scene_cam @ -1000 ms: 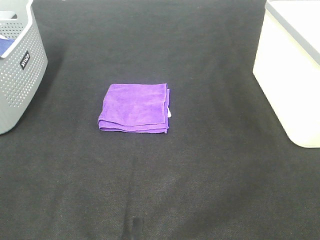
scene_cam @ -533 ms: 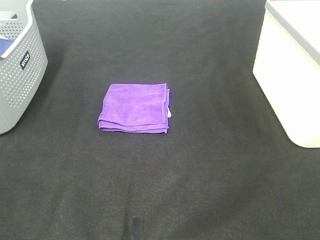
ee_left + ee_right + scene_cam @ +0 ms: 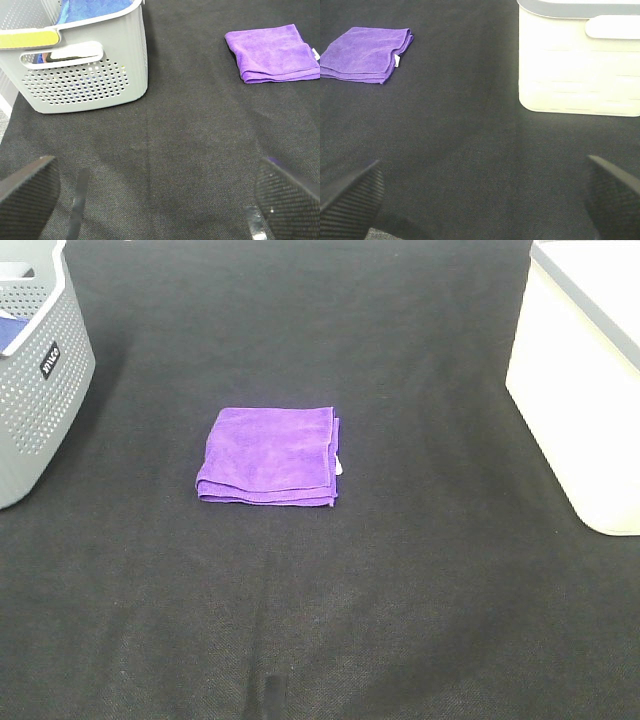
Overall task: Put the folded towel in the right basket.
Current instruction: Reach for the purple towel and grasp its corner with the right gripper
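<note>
A folded purple towel [image 3: 269, 455] lies flat on the black table, left of centre. It also shows in the left wrist view [image 3: 272, 54] and the right wrist view [image 3: 366, 54]. The white right basket [image 3: 590, 380] stands at the right edge, also in the right wrist view [image 3: 577, 60]. Neither arm shows in the exterior high view. My left gripper [image 3: 155, 200] is open and empty, far from the towel. My right gripper [image 3: 480, 200] is open and empty, with the towel and the white basket both ahead of it.
A grey perforated basket [image 3: 35, 380] stands at the left edge and holds a blue cloth [image 3: 92, 10]. The black table surface [image 3: 400, 590] spreads between the two baskets.
</note>
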Controlling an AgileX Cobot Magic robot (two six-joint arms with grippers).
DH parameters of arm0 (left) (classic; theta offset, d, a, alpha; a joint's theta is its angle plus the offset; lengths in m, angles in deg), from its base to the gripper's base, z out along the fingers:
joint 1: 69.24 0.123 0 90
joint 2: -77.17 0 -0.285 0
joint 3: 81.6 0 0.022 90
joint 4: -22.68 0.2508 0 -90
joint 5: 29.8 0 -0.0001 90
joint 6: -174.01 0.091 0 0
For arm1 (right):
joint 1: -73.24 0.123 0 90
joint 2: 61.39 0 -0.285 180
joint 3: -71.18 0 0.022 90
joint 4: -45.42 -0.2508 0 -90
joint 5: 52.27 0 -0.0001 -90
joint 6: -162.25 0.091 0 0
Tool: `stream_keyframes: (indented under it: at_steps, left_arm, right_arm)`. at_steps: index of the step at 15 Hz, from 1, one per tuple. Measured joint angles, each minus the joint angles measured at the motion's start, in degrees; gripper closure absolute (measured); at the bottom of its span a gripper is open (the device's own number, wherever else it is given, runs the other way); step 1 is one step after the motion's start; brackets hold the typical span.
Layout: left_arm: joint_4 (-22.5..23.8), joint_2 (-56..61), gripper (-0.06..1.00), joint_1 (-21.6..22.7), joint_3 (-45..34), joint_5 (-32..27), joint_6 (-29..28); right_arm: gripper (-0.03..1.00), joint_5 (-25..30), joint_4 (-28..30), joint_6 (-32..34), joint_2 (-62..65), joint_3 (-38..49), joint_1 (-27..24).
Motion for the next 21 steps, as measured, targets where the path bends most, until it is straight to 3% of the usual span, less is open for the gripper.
stream_keyframes:
  at_steps: [21]
  left_arm:
    - [0.0,0.0,-0.05,0.0,0.0,0.0,0.0]
  right_arm:
    - [-0.01,0.0,0.0,0.06,0.0,0.0,0.0]
